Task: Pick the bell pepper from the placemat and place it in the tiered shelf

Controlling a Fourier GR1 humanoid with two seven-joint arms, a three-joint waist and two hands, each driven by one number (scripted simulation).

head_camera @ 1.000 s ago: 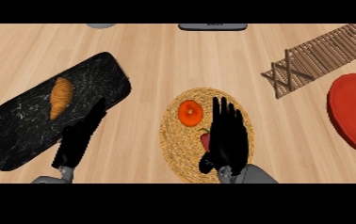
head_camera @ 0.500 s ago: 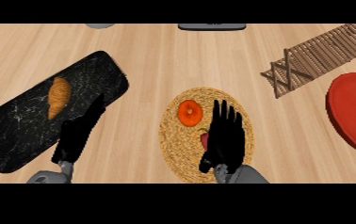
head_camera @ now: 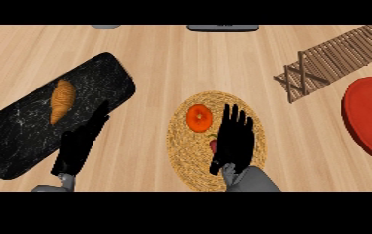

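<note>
Tabletop (head_camera: pixel 181 61): light wood, grain running top to bottom, evenly lit. Far edge: a grey object (head_camera: pixel 222 27) at centre and a smaller grey one (head_camera: pixel 106 26) to its left, both cut off. No walls or floor visible.

i see the bell pepper (head_camera: pixel 213 143) only as a small red sliver on the round woven placemat (head_camera: pixel 190 154) — mostly hidden, shape unclear. the wooden slatted tiered shelf (head_camera: pixel 327 63) sits well apart at the upper right — tilted diagonally.
</note>
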